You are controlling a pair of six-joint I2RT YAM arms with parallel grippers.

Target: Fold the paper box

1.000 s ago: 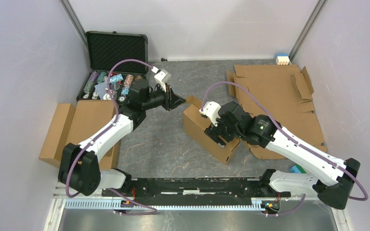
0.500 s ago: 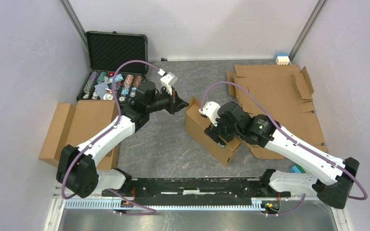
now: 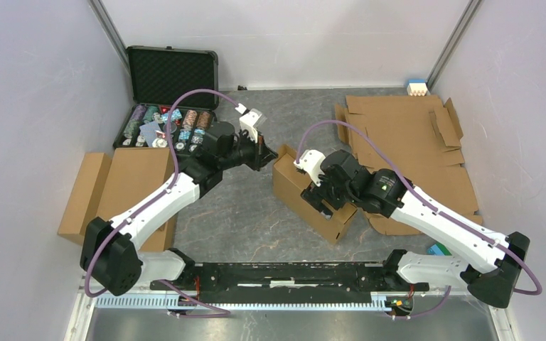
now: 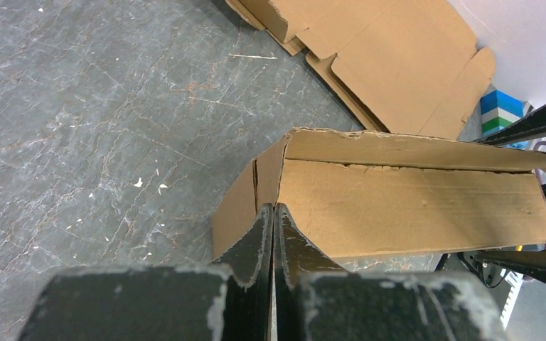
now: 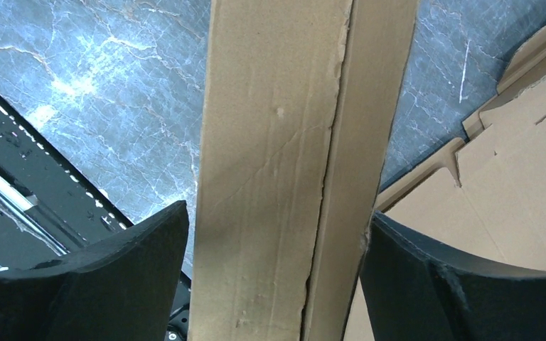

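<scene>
Both pincers on the paper box, centre frame.
My left pincer is pressed together at its corner; my right pincer clamps it, ends cut off; grey marbled table, pale walls.

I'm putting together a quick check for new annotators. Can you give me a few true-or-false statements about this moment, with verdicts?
1. The right hand straddles the paper box, one finger on each side. True.
2. The left hand is spread wide open. False: its fingers are pressed together, tips at the box's corner.
3. The poker chip case is closed. False: its lid stands open, showing chips.
4. Flat cardboard sheets lie to the right of the paper box. True.
</scene>
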